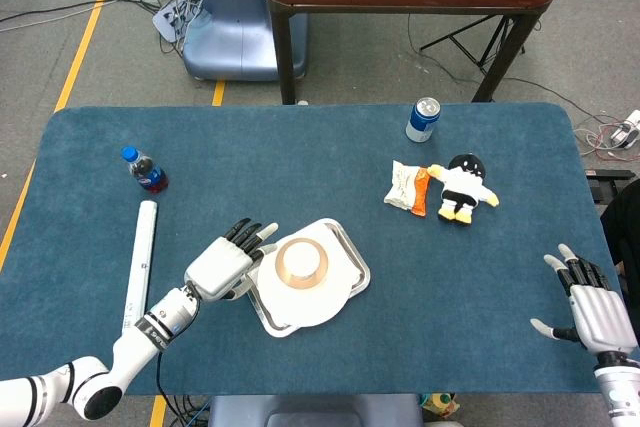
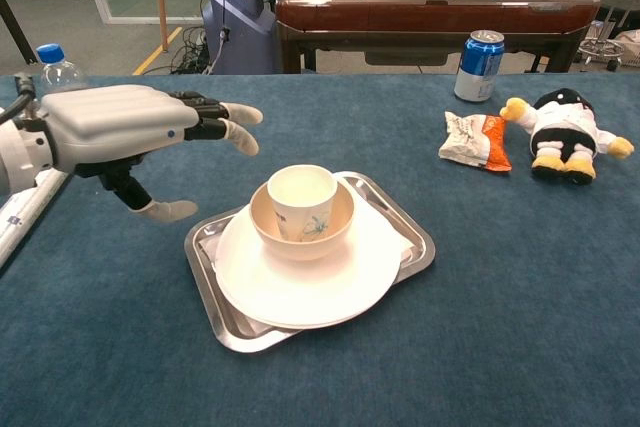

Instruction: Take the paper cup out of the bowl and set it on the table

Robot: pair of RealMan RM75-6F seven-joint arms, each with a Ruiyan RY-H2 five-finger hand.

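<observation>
While paper cup (image 2: 301, 201) sits upright in bowl (image 2: 270, 236) on plate, we judge nothing done: our left hand (image 2: 120, 129) hovers just left, fingers spread, empty; lift and placing on table (image 2: 520, 277) remain.

Left hand (image 1: 224, 263), white shell with black fingers and pale tips, is held palm-down above the table, fingers spread and extended forward, thumb dropped below the palm and apart from the rest; nothing in it. Its white forearm (image 1: 150, 329) with a black wrist band runs back toward the lower left corner. In the chest view the same left hand (image 2: 120, 127) floats level. Right hand (image 1: 593, 309) sits at the far right edge, fingers splayed, thumb out to the side, holding nothing.
</observation>
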